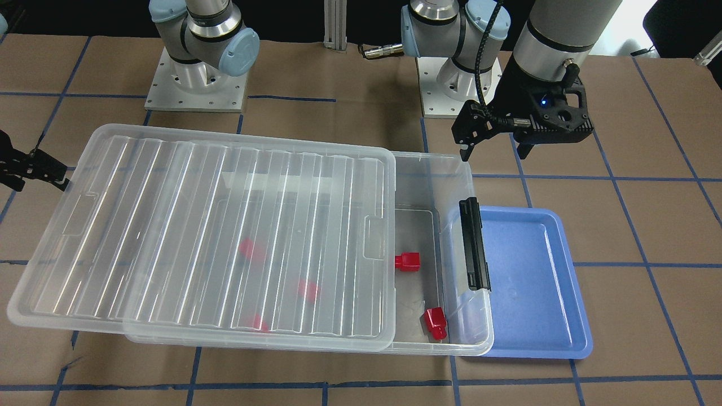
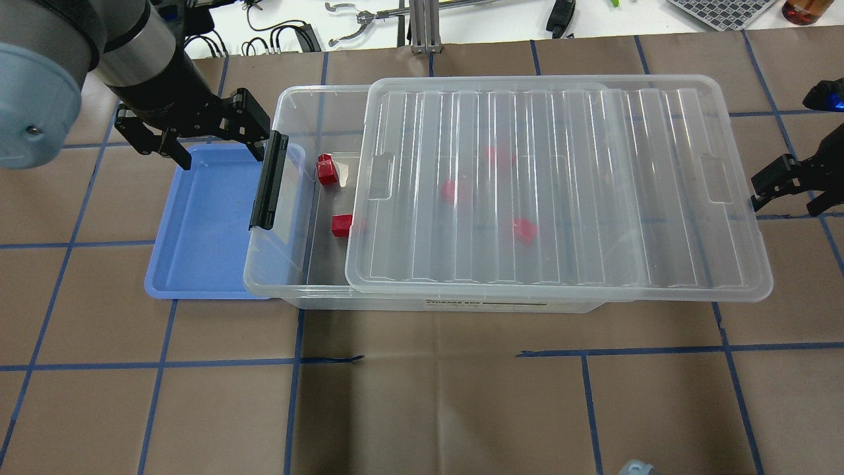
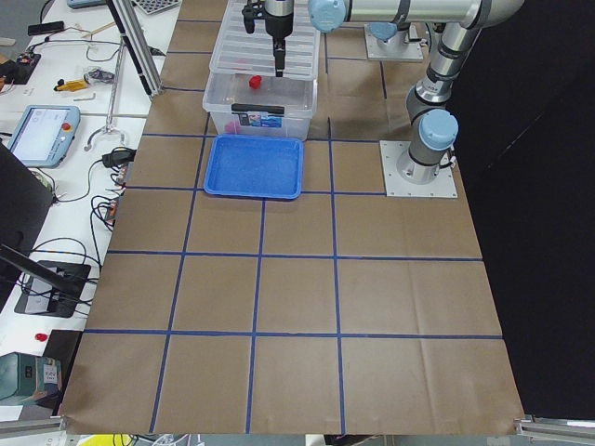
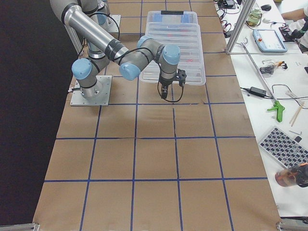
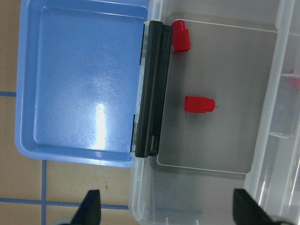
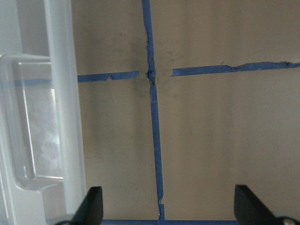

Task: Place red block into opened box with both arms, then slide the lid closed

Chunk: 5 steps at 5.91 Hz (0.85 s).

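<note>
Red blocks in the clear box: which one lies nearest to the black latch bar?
The uncovered red block beside the latch bar, near the box corner. The other uncovered block sits further toward the lid; three more blocks lie under it.

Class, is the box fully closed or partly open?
Partly open: the lid overhangs one end, leaving the box uncovered at the latch end, two red blocks exposed.

The blocks [image 1: 407, 261] are bright red, the box [image 1: 440, 169] clear with a black latch [image 1: 474, 244], the lid [image 1: 225, 186] clear with parallel ribs. The tray [image 1: 530, 270] is blue. The table [image 1: 361, 372] is brown, crossed by a blue tape grid [image 1: 612, 178].
</note>
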Tool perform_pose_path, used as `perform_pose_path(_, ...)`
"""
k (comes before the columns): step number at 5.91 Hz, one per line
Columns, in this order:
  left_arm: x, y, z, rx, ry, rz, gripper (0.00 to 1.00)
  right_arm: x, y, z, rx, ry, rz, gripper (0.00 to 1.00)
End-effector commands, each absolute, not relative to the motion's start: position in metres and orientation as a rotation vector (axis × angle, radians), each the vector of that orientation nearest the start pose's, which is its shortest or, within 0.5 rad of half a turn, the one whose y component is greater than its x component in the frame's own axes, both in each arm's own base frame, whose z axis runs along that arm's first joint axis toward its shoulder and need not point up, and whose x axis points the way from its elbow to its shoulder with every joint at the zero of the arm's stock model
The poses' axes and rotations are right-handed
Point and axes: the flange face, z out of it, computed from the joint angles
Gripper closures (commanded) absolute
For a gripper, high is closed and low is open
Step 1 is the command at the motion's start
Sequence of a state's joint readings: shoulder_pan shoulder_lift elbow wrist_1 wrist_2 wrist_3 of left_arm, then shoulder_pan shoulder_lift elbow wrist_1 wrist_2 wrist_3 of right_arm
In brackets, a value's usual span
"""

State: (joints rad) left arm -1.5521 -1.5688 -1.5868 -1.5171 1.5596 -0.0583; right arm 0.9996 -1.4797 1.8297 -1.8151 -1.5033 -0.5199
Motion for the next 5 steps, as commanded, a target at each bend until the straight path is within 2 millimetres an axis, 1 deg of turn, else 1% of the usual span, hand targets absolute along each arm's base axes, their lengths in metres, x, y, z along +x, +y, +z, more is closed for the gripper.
perform_pose_path(1,-0.125,-0.497,0.487,-0.123,3.152,-0.065,0.01,-0.130,-0.494,0.346,0.034,3.025,0.073,0.00)
perform_pose_path(3,-0.124,-0.497,0.487,-0.123,3.150,-0.065,0.01,-0.122,-0.493,0.345,0.013,3.024,0.075,0.00)
perform_pose_path(5,-0.125,-0.498,0.488,-0.123,3.152,-0.067,0.01,-0.105,-0.496,0.347,0.023,3.020,0.087,0.00)
